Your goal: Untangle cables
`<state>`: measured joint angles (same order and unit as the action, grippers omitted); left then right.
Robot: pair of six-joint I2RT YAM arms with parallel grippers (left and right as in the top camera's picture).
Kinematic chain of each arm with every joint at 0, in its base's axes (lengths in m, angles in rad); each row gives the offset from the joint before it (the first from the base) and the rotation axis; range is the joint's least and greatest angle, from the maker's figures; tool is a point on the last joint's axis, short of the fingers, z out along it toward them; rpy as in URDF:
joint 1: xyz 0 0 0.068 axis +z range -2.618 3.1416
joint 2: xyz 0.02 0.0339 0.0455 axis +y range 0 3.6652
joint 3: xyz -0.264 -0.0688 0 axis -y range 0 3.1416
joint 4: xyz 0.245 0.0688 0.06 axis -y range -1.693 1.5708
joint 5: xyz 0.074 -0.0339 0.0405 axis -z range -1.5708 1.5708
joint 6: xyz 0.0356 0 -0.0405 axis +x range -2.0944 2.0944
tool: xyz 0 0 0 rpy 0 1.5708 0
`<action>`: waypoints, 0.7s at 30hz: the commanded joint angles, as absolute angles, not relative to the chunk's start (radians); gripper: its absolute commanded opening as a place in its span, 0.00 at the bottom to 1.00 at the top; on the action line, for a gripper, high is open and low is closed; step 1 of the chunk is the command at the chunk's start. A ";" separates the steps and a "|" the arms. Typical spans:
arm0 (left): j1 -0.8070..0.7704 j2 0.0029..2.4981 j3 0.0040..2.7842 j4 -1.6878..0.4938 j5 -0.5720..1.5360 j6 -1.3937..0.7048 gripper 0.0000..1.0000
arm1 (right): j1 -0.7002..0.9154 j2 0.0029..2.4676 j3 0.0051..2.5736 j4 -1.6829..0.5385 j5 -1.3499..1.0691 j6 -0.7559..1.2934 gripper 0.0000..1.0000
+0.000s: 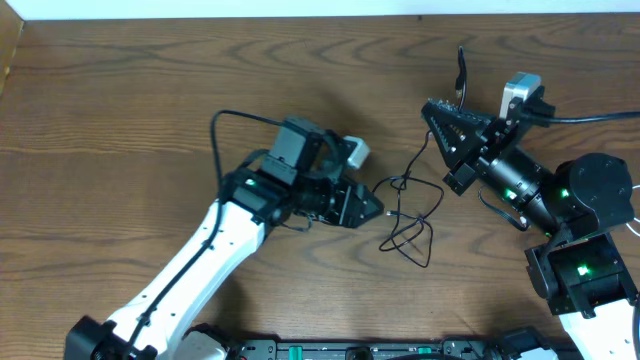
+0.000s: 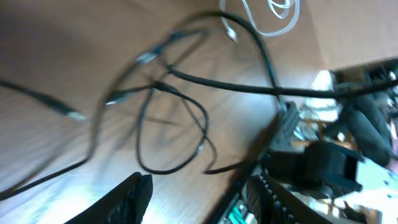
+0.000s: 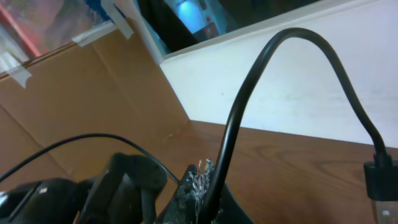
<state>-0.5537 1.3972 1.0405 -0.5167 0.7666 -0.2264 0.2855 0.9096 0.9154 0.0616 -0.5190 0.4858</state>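
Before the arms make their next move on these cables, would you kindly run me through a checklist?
1. Right gripper clamps the thick cable: ok, the cable rises from between its fingers.
2. Plug on that cable is clear of other strands: ok, it hangs alone in the air.
3. Left gripper is open and empty: ok.
4. Tangle lies just ahead of the left gripper: ok in the overhead view.
5. Tangle is loosened: not ok, thin strands cross in several loops.
6. Which strand in the tangle belongs to the thick cable: cannot tell.
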 commanded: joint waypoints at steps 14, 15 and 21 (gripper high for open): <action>-0.591 1.409 1.049 -0.423 0.868 -0.199 0.54 | 0.280 0.960 0.924 0.043 -0.412 0.656 0.01; -0.591 1.412 1.049 -0.421 0.851 -0.200 0.54 | 0.280 0.960 0.924 0.065 -0.430 0.670 0.01; -0.591 1.423 1.049 -0.419 0.738 -0.199 0.54 | 0.280 0.960 0.924 0.125 -0.479 0.729 0.01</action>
